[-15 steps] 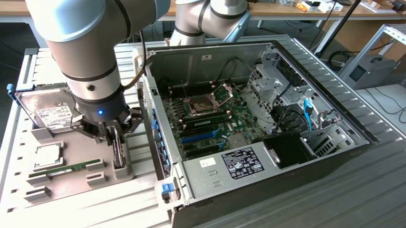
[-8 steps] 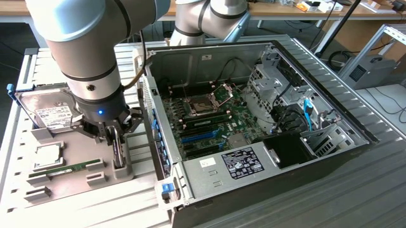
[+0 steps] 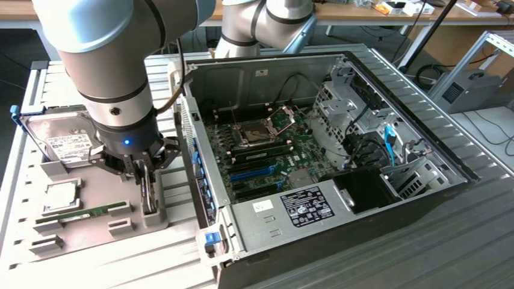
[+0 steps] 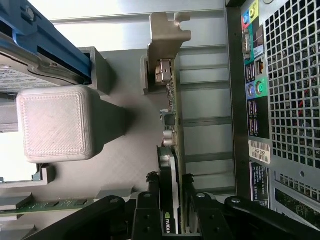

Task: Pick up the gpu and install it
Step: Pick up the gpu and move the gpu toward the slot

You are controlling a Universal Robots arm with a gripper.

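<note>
The fingers (image 4: 152, 200) are closed against the two faces of the gpu (image 4: 170, 145), one on each side, so the gripper (image 4: 170, 176) pinches the card near one end. The gpu stands on its long edge in a slot of a grey holder tray (image 4: 135, 150), and its silvery bracket (image 4: 167, 35) is at the end away from the grip. It is still seated in the tray, just beside the computer case (image 4: 290, 100), and runs parallel to the case's perforated rear panel with its coloured ports.

In the exterior view the gripper (image 3: 144, 174) hangs straight down from the arm (image 3: 105, 60) over the gpu (image 3: 148, 192). The tray (image 3: 96, 180) lies beside the case (image 3: 241, 78) on the exterior view's left.

On the tray, farther from the case than the gpu, lie a green memory stick (image 3: 84, 214), a square processor (image 3: 62, 195) and a hard drive (image 3: 68, 141) in a blue frame.

The case lies open on its side, with its motherboard (image 3: 265, 150) facing up. Case and tray both rest on a table (image 3: 434, 108) of ribbed aluminium slats. Beyond the case is a wooden bench (image 3: 345, 15), with cables and an aluminium frame (image 3: 482, 54) past the table's far corner.
</note>
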